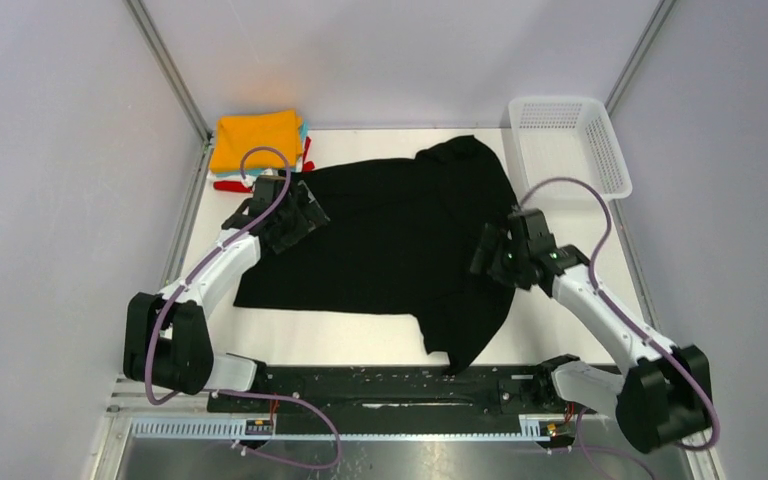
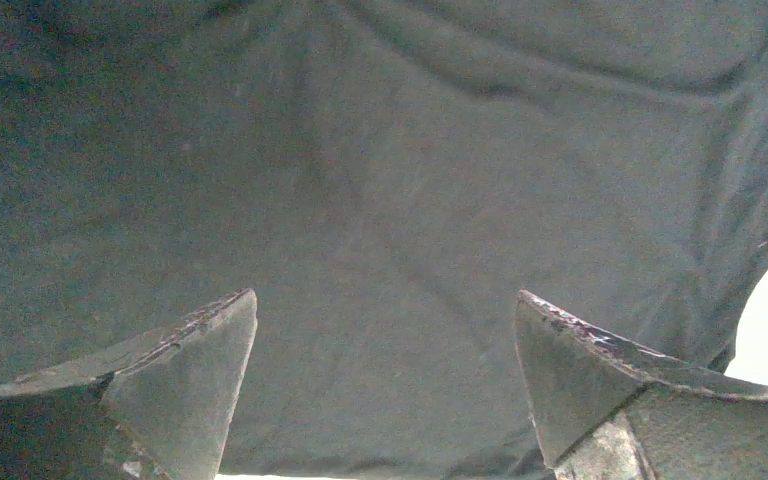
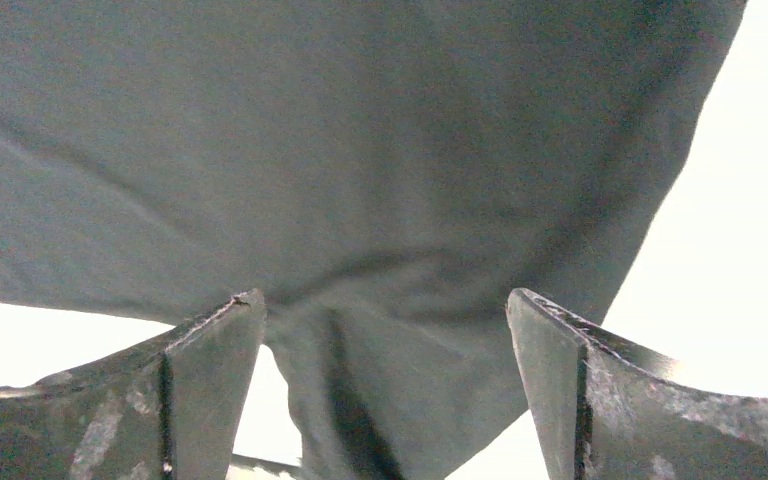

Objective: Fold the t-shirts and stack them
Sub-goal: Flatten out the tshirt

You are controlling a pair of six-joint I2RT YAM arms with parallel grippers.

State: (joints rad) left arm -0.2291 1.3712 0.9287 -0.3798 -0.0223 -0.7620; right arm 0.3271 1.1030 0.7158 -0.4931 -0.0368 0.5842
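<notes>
A large black t-shirt lies spread on the white table, one sleeve trailing toward the near edge. It fills most of the left wrist view and most of the right wrist view. My left gripper hovers open over the shirt's left edge, nothing between its fingers. My right gripper hovers open over the shirt's right side, above the sleeve, fingers apart. A folded stack with an orange shirt on top, teal and white beneath, sits at the far left. A red shirt shows beside it.
A white plastic mesh basket stands at the far right corner. Grey walls and metal frame posts enclose the table. A black rail carrying the arm bases runs along the near edge.
</notes>
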